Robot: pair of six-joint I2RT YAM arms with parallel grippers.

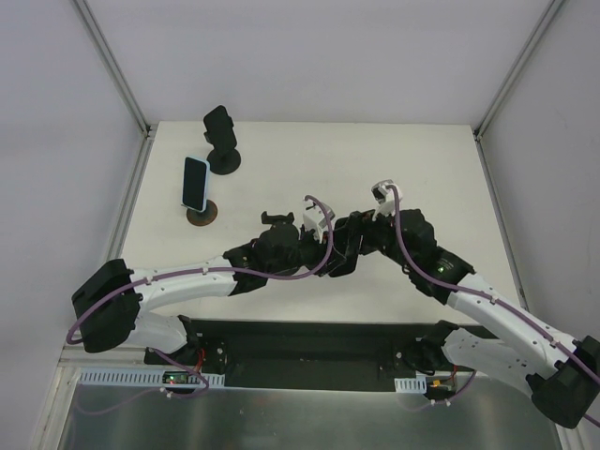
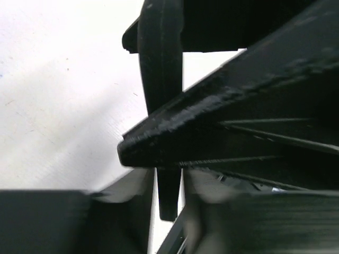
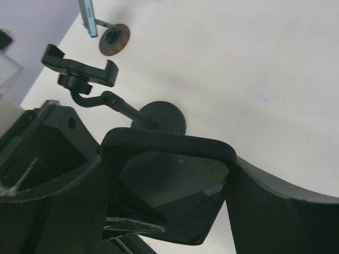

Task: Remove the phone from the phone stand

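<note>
A black phone (image 3: 175, 180) with a glossy screen is clamped between the fingers of my right gripper (image 3: 169, 201), held above the table's middle. In the left wrist view the phone (image 2: 161, 69) shows edge-on. Its lower end hangs between the fingers of my left gripper (image 2: 168, 211), with a thin white gap on each side. In the top view the two grippers, left (image 1: 317, 249) and right (image 1: 352, 240), meet at the centre and mostly hide the phone. The black phone stand (image 1: 222, 141) stands empty just behind the left arm; its open clamp (image 3: 79, 74) also shows in the right wrist view.
A second phone, light blue (image 1: 195, 182), sits on another stand with a round brown base (image 1: 202, 214) near the left edge; it also shows in the right wrist view (image 3: 88, 16). White enclosure walls ring the table.
</note>
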